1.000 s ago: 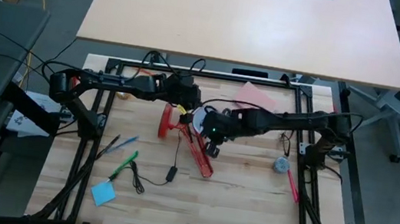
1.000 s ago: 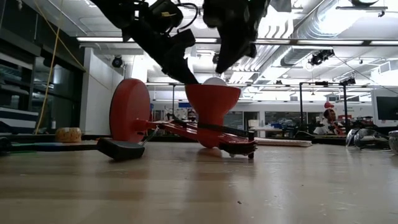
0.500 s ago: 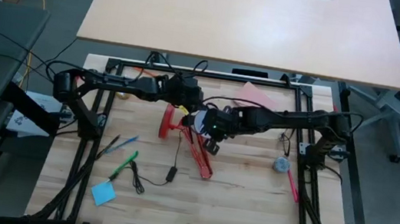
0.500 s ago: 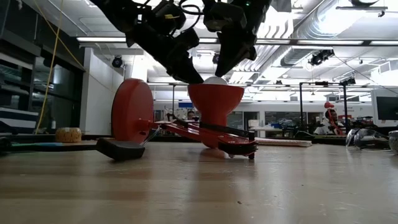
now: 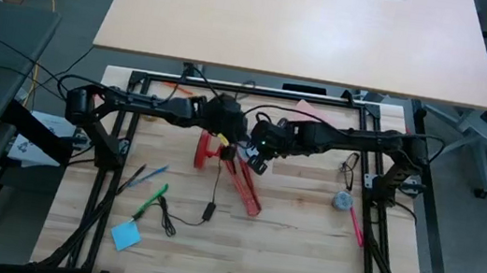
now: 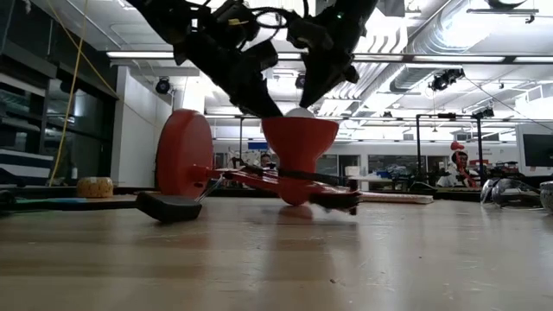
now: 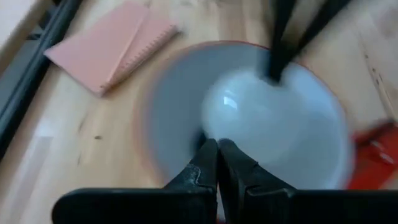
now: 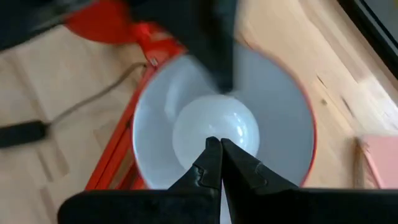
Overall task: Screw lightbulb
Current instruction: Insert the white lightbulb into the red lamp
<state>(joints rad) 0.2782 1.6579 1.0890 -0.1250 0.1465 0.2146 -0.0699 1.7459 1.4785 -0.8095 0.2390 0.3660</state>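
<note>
- The lightbulb (image 8: 216,130) sits inside the shade (image 8: 283,124) of the red lamp (image 5: 242,185), which lies on its side near the table's (image 5: 304,248) centre; from the low camera only the bulb's dome shows above the shade's rim.
- Your left gripper (image 7: 217,163) is closed, fingers together, tips at the shade's rim on the 9 o'clock side of the bulb as seen from overhead. It holds nothing.
- Your right gripper (image 8: 216,163) is also closed and empty, tips right over the bulb's dome, coming in from 3 o'clock.
- Risk 1: closed tips can only push or rub the bulb, not grip it. Turning it that way likely slips, so the thread may not advance.
- Risk 2: I can't tell whether the bulb is seated straight in the socket. If it's tilted, forcing a turn could cross-thread it.
- Risk 3: the lamp looks free on the table. Side load from either arm could roll or slide the shade and pull the bulb off axis. Its round base (image 6: 181,154) stands on edge at 9 o'clock of the shade, so it may tip.
- Risk 4: both arms crowd the same opening; watch for finger-to-finger contact over the shade.
- Risk 5: pressing down hard on the dome could crack the bulb.
</note>
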